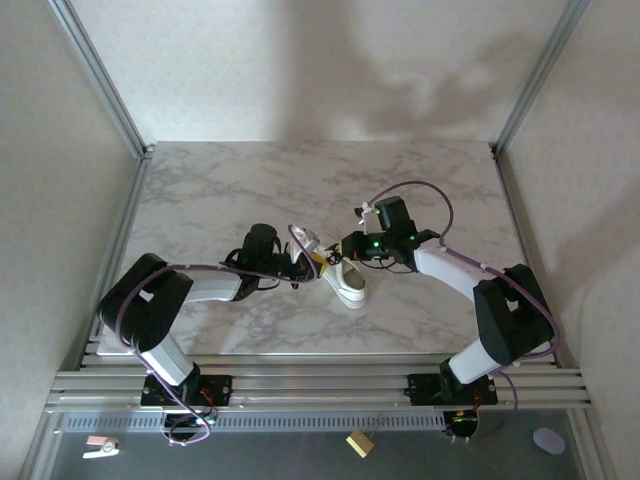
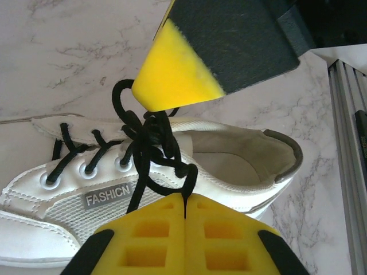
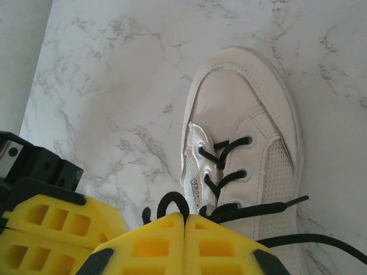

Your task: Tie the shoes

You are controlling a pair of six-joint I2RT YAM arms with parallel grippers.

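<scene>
Left wrist view: left gripper (image 2: pixel 184 209) and right gripper (image 2: pixel 175 86), each clenched on a black lace (image 2: pixel 137 192) above the white sneaker (image 2: pixel 229 163) at the middle of the worktop (image 2: pixel 69 57); uneven pull may slip a strand, loosening the knot (image 2: pixel 153 137).

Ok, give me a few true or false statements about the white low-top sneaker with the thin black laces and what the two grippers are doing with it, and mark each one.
1. The white low-top sneaker stands on a grey-veined marble-look table. True.
2. Its thin laces are white. False: they are black.
3. The left gripper is shut on a strand of lace. True.
4. The right gripper hangs wide open, far from the sneaker. False: it is shut just over the sneaker, with a loop of lace coming out between its fingertips.
</scene>
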